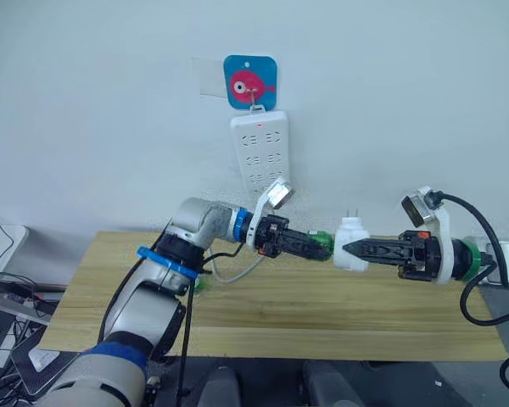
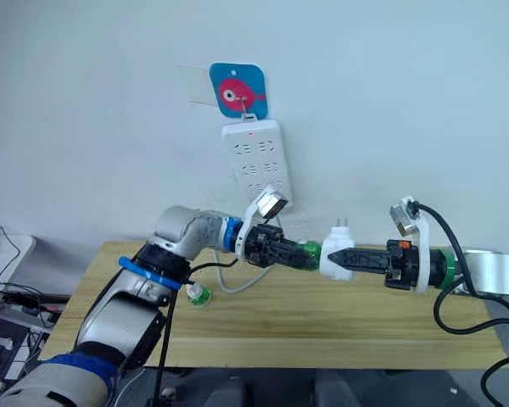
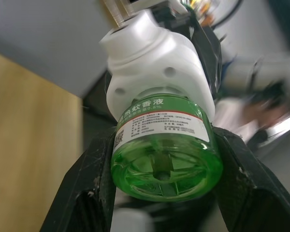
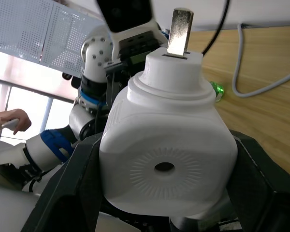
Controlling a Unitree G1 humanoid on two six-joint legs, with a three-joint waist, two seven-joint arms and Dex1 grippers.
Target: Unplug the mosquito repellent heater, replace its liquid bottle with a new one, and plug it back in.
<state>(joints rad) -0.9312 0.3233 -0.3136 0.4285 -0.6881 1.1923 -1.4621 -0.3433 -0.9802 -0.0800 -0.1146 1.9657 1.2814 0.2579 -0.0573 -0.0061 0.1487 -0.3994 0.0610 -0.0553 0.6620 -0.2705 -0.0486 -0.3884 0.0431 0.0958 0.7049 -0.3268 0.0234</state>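
Heater: mosquito repellent heater (image 1: 351, 244) is off the power strip (image 1: 260, 151), held in mid-air above the tabletop (image 1: 322, 314), between the two grippers.
R gripper: right gripper (image 1: 346, 248) closed on heater body, one finger each side of the white shell; plug pins point up, clear of the fingers.
L gripper: left gripper (image 1: 324, 247) closed on green liquid bottle (image 3: 164, 145), fingers clamping its base from both sides.
Bottle/heater join: bottle neck seated in heater underside, directly ahead of L gripper; label band sits flush against the shell.
Why held so: judged — R gripper braces the body while L gripper is set to twist the bottle; opposed grips on one axis suit unscrewing or screwing. Cannot tell if this bottle is old or new.
Second bottle: small green item (image 2: 199, 296) on tabletop below and behind L gripper, near the grey cable (image 2: 237, 284); likely the other bottle, too small to confirm.
Strip: hangs on wall under the fish hook (image 1: 249, 82), up and behind both grippers; sockets free.
L wrist view adds: bottle base, label, joint with shell; head views show only a green sliver there.
R wrist view adds: heater's vented round face w/ centre hole, and a pin close up.
Head views add: both arms' alignment, strip position.
Risk: judged — slip of shell under twist load.
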